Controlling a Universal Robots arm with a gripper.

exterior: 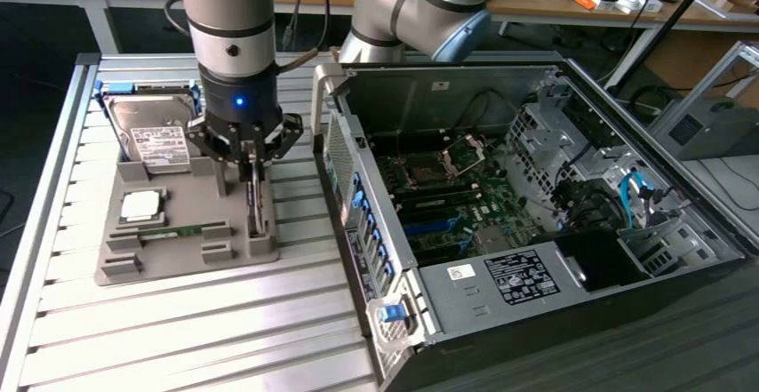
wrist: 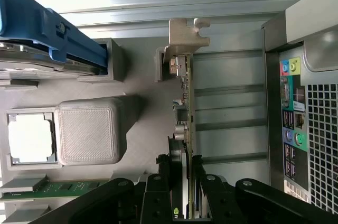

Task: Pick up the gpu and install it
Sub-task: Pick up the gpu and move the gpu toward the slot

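The gpu (exterior: pixel 255 207) stands on edge in a slot of the grey holder tray (exterior: pixel 178 263), near the tray's side that faces the computer case. In the wrist view the gpu (wrist: pixel 185 102) is edge-on, a thin green board with a silvery end bracket at its far end. My gripper (exterior: pixel 251 168) hangs straight above it, its dark fingers pressed on both faces of the board. My gripper (wrist: pixel 182 182) looks shut on the card's near end. The card's lower edge is hidden in the slot.
The tray also holds a silver hard drive (exterior: pixel 155 134) in a blue frame, a square processor (exterior: pixel 140 204) and a narrow green memory stick (exterior: pixel 178 230). The open computer case (exterior: pixel 510 205) lies at the exterior view's right, its rear port panel (wrist: pixel 296 123) close to the card.
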